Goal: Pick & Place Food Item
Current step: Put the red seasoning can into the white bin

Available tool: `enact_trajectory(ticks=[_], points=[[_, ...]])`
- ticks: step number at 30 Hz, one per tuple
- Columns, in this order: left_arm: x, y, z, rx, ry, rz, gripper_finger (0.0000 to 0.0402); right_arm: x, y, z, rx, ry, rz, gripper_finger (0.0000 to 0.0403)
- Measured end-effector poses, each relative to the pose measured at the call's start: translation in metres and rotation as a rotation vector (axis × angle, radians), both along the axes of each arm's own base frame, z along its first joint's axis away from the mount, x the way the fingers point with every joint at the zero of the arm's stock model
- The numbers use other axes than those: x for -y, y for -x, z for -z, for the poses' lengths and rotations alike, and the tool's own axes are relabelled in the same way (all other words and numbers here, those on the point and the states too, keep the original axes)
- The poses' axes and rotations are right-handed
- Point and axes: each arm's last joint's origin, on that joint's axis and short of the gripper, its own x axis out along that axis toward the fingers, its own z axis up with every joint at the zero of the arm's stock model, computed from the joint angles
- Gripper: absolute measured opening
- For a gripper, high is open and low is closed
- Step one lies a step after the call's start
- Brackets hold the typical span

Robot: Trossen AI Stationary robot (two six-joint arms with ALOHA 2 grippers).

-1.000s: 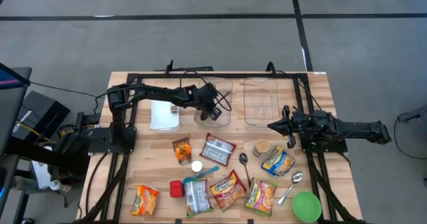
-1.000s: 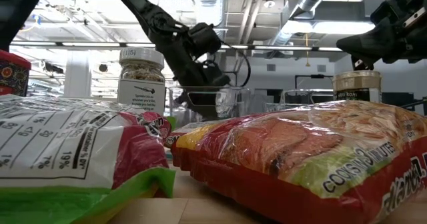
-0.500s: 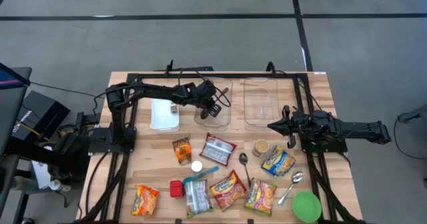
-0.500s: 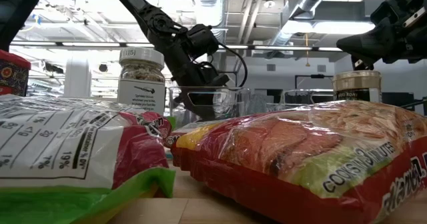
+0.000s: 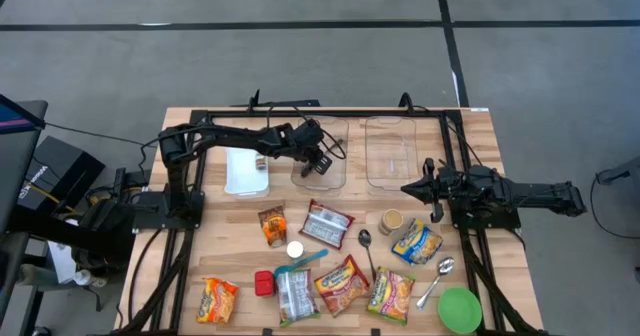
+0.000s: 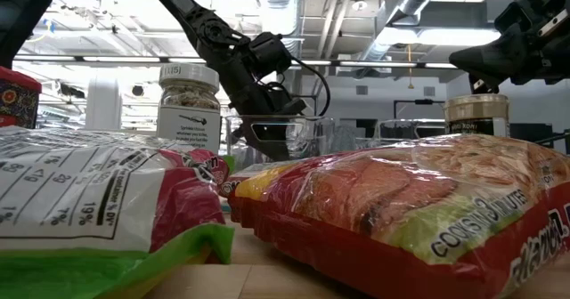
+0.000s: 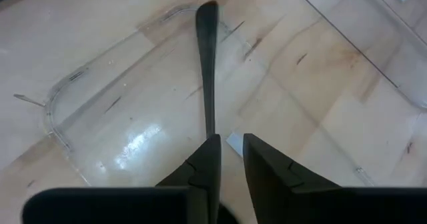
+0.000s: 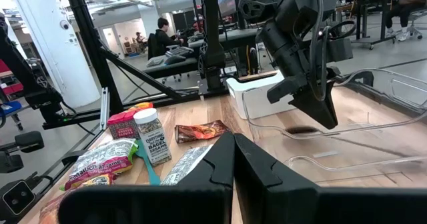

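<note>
My left gripper (image 5: 321,165) hangs slanting down inside a clear plastic container (image 5: 336,179) at the table's far middle; the low view shows it too (image 6: 271,144). In the left wrist view its fingers (image 7: 231,159) stand a narrow gap apart with nothing between them. A dark, slim utensil (image 7: 207,64) lies on the container's floor (image 7: 120,124), running away from the fingertips. Its near end disappears behind one fingertip (image 7: 211,151). Several food packets (image 5: 327,223) lie on the table's near half. My right gripper (image 8: 233,151) waits shut at the right (image 5: 408,188). My left gripper comes from above, slanting down, with one fingertip (image 7: 211,151) over the near end (image 7: 209,127) of the dark utensil. The fingertip hides that end, so I cannot tell whether it touches the utensil. The utensil lies flat on the container's floor, in line with the fingers.
A second clear container (image 5: 390,152) stands to the right of the first, an open white box (image 5: 246,172) to its left. A jar (image 5: 392,220), spoons (image 5: 366,241), a seasoning bottle (image 8: 151,141) and a green bowl (image 5: 459,309) sit among the packets.
</note>
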Motion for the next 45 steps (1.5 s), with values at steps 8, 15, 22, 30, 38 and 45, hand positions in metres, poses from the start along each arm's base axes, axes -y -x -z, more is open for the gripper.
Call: enact_trajectory(ticks=[8,15,22,30,38,45], points=[[0.001,0.001,-0.013,0.060,0.045,0.048,0.0084,0.000,0.000,0.000,-0.001,0.000,0.000,0.0000],[0.009,0.014,-0.064,0.179,0.002,0.073,0.0085,0.000,0.000,0.000,0.000,0.000,0.000,0.0000],[0.035,0.043,-0.137,0.352,-0.071,0.127,0.0085,0.000,0.000,0.000,-0.001,0.000,0.000,0.0000],[0.092,0.086,-0.192,0.552,-0.116,0.277,0.0085,0.000,0.000,0.000,0.000,0.000,0.000,0.0000],[0.143,0.125,-0.194,0.648,-0.066,0.443,0.0085,0.000,0.000,0.000,-0.001,0.000,0.000,0.0000],[0.179,0.137,-0.162,0.685,0.116,0.500,0.0085,0.000,0.000,0.000,-0.001,0.000,0.000,0.0000]])
